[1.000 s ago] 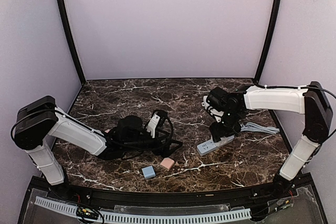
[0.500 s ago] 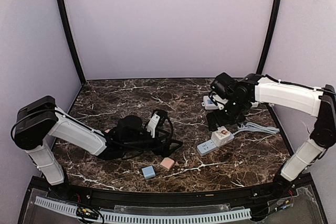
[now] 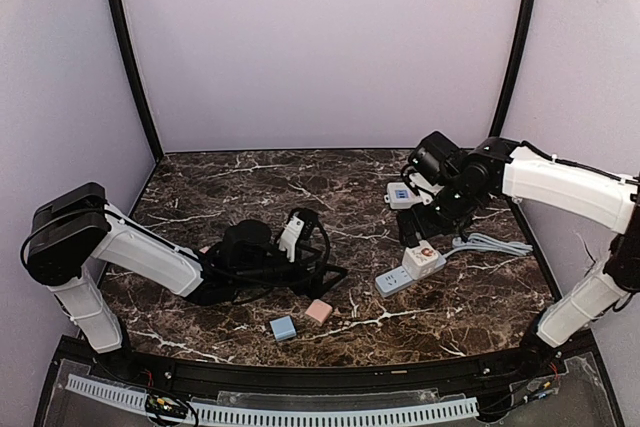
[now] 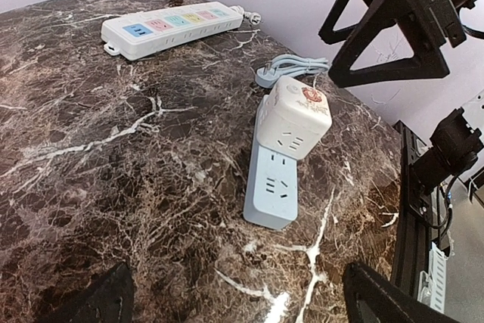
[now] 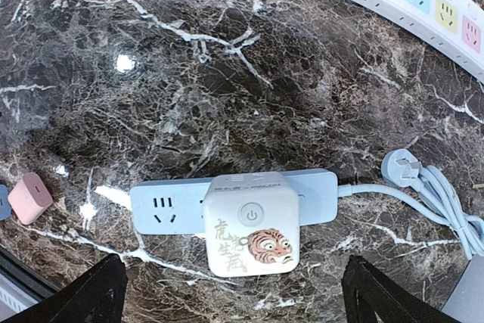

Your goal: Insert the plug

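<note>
A white cube plug (image 5: 249, 221) with a tiger picture sits pushed into the light blue power strip (image 5: 162, 206), which lies flat on the marble table (image 3: 230, 187). In the top view the plug (image 3: 424, 257) stands on the strip (image 3: 392, 281) right of centre. My right gripper (image 5: 238, 296) hovers above it, open and apart from it, with nothing between its fingers. My left gripper (image 4: 242, 300) hovers above the table to the left, open and empty, facing the plug (image 4: 293, 115) and the strip (image 4: 272, 194).
A white strip with coloured sockets (image 3: 405, 195) lies behind the right gripper (image 3: 425, 225). The blue strip's grey cable (image 3: 490, 243) coils to the right. A pink cube (image 3: 319, 311) and a blue cube (image 3: 284, 327) lie near the front, by the left gripper (image 3: 330, 249).
My right gripper has opened, let go of the plug and risen back toward the far right. The plug stays in the blue strip. The left arm has not moved.
</note>
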